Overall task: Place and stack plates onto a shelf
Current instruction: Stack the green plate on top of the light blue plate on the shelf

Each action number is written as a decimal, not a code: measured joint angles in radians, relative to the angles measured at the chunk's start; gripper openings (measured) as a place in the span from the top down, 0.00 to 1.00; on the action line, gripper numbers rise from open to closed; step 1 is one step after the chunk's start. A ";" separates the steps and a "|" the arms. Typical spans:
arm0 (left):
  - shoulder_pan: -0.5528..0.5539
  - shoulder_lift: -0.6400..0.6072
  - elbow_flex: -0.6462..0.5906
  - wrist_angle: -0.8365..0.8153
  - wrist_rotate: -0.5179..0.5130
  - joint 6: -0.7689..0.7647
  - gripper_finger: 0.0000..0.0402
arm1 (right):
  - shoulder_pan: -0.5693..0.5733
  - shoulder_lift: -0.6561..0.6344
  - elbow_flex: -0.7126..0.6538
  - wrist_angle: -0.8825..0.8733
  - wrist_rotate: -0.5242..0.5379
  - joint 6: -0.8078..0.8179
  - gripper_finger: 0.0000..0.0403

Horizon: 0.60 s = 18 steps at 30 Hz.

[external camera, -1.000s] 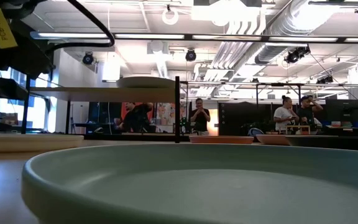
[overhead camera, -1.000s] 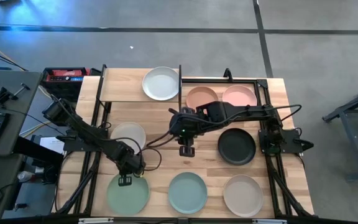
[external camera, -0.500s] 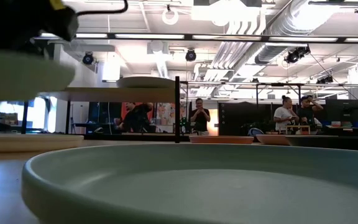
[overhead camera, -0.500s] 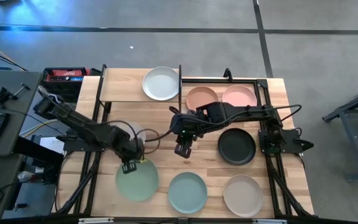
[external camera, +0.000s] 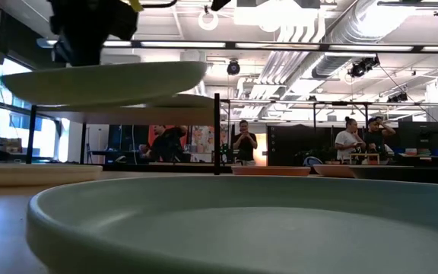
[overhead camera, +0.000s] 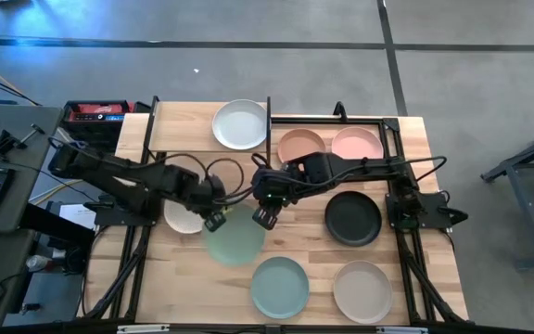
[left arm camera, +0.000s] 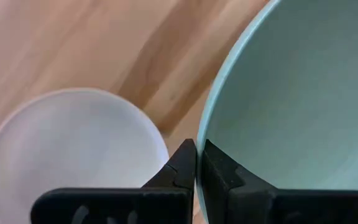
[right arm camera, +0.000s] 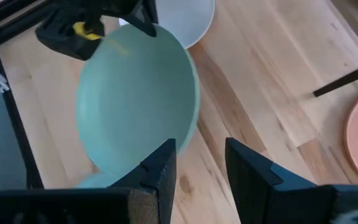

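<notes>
High view: the left end effector pinches the green plate by its rim, level above the counter, probably shelf-bound. The right end effector, jaws parted and empty, waits at the plate's opposite edge.

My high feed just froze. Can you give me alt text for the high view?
Left gripper holds a green plate by its rim above mid-table, the open right gripper at its opposite edge. One white plate sits on the shelf.
</notes>
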 joint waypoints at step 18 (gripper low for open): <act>0.095 -0.005 0.132 0.039 -0.036 0.121 1.00 | -0.007 0.006 0.000 -0.068 0.094 0.045 0.72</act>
